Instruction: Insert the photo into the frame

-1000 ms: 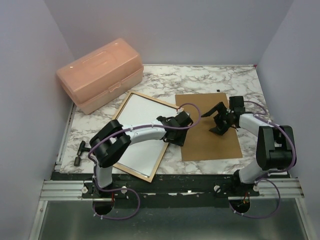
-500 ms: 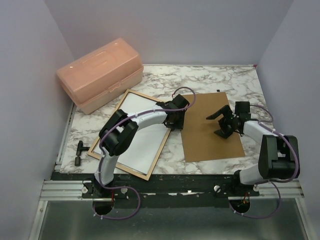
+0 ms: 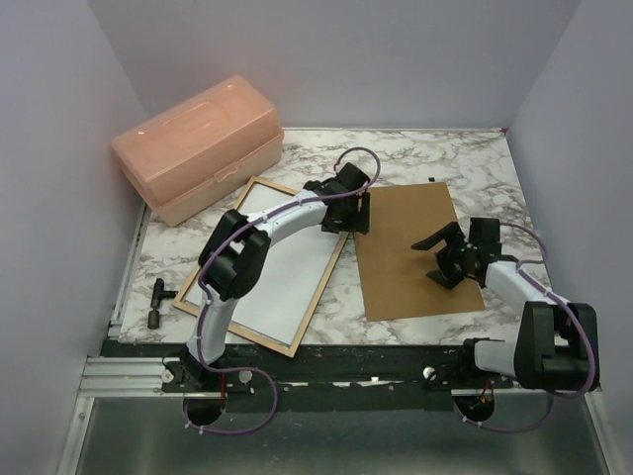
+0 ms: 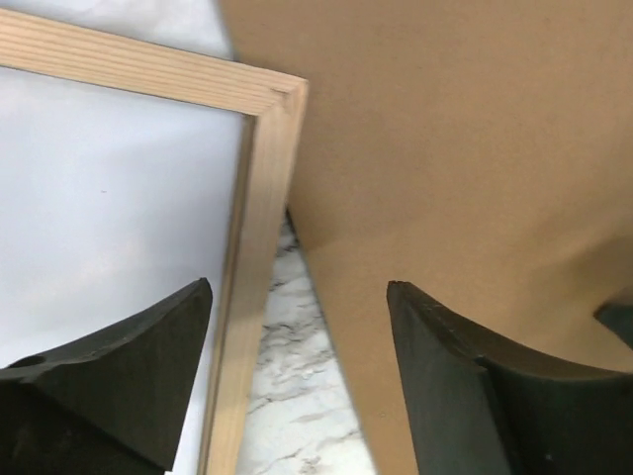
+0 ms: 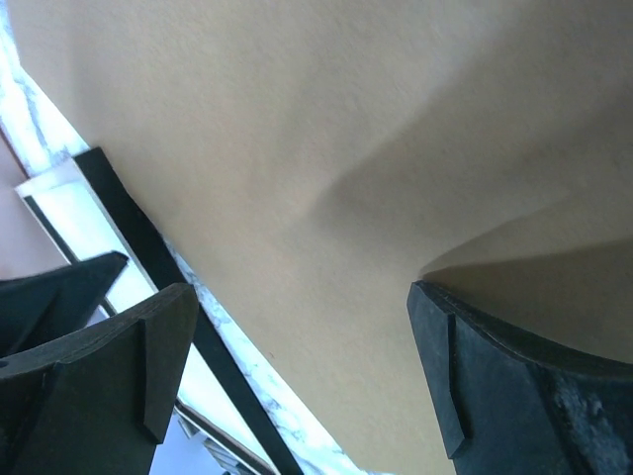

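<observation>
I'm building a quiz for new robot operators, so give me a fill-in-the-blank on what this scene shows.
1. Inside the frame, the photo shows its plain ___ back.
2. In the top view, the brown backing board lies to the ___ of the frame.
3. The left gripper, fingers apart, hangs over a ___ of the frame.
4. The right gripper, fingers open above the backing board, holds ___.

Missing words: white; right; corner; nothing.

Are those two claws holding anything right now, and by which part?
Nothing is held. The left gripper stands open over a corner of the frame; the right gripper stands open over the brown board.
</observation>
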Available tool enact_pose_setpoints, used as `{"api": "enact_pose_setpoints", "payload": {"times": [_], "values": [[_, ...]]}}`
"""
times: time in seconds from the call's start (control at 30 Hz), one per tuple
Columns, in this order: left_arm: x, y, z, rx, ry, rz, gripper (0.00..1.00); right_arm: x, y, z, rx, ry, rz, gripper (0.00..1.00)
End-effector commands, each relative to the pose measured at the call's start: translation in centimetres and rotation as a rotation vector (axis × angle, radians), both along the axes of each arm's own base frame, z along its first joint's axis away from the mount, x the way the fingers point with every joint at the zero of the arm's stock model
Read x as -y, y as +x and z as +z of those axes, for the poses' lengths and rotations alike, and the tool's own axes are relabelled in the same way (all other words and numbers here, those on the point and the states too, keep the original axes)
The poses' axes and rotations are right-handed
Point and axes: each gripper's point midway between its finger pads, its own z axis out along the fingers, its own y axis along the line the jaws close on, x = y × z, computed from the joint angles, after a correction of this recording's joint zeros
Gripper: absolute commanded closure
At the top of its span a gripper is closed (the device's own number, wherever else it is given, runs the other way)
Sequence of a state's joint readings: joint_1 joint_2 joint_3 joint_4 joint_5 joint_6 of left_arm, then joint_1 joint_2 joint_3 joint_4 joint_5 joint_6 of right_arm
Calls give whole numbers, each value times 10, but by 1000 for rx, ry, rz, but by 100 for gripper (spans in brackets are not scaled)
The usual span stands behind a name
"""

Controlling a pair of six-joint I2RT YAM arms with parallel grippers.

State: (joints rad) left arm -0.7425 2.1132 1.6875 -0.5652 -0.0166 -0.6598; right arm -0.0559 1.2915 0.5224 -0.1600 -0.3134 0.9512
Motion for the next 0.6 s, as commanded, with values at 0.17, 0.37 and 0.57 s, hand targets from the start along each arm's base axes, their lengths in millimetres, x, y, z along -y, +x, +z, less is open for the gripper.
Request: {"api": "enact_pose_setpoints", "payload": {"times": [0.17, 0.37, 0.57], "values": [[-1, -47, -3, -114, -216, -49, 17, 42, -42, 4, -158, -256, -46, 0], [-1, -74, 19, -99, -301, -41, 15, 69, -21, 25, -147, -383, -104, 0], [4, -91, 28, -101, -307, -75, 14, 101, -14, 22, -195, -444, -187, 0]]}}
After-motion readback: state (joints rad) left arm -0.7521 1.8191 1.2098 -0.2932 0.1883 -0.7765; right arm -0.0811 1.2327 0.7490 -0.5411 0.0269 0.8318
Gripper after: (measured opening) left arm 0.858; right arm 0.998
